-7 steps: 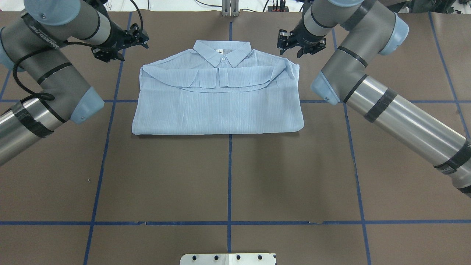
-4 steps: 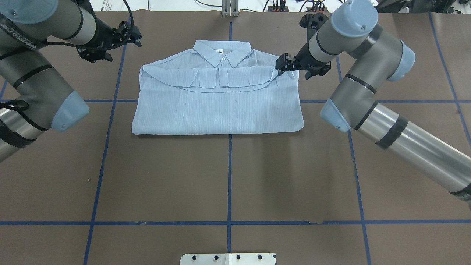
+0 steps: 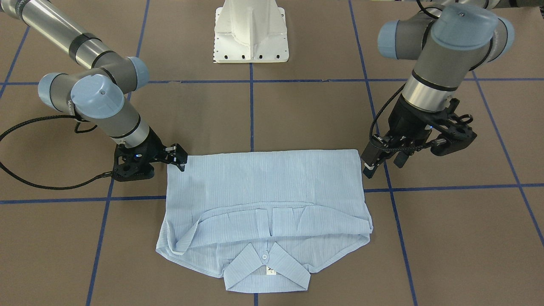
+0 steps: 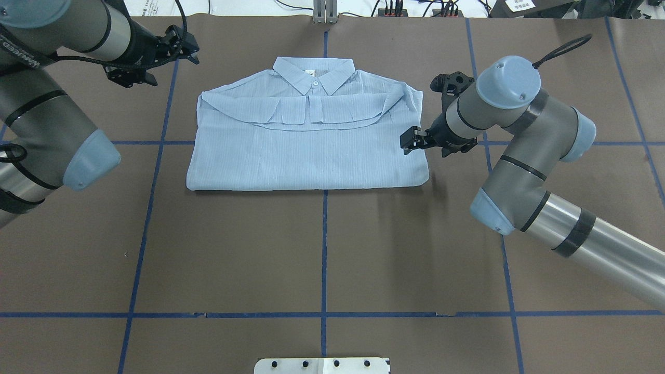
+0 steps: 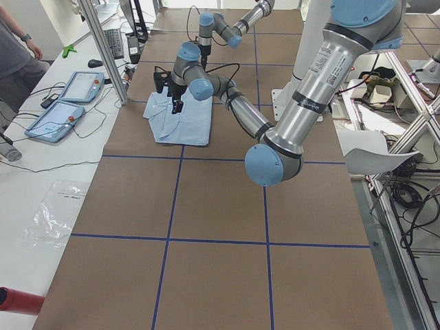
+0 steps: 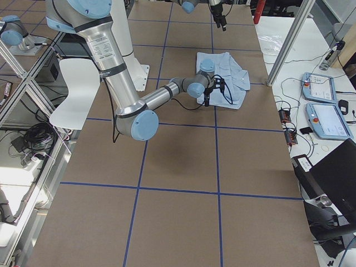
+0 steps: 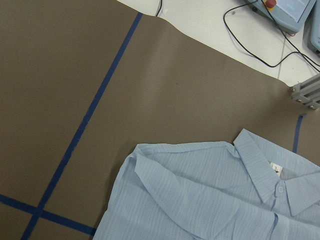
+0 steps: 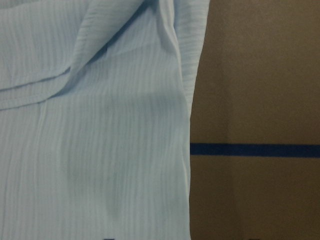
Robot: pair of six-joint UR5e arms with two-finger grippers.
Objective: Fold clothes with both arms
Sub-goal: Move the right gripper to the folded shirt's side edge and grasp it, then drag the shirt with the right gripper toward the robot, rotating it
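Overhead looks forward and down from behind the robot (image 3: pixel 250 34); front view faces back. Side views look along the table (image 5: pixel 220 206) from each end. Wrist views sit close; all share the shirt (image 4: pixel 306 150).

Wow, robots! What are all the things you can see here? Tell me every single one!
shirt: one, pale blue, folded flat mid-table, collar pointing away from the robot.
table cover: one, brown, over the whole table.
tape lines: several, blue, a grid on the cover.
pedestal base: one, white, at the robot's edge of the table.
side bench: one, white, along the table's far edge.
tablets: two, pale with blue edges, on the bench.
person: one, grey top, beside the bench.
left gripper: one, black, jaws open, off the shirt's left side.
right gripper: one, black, jaws open, at the shirt's right edge.
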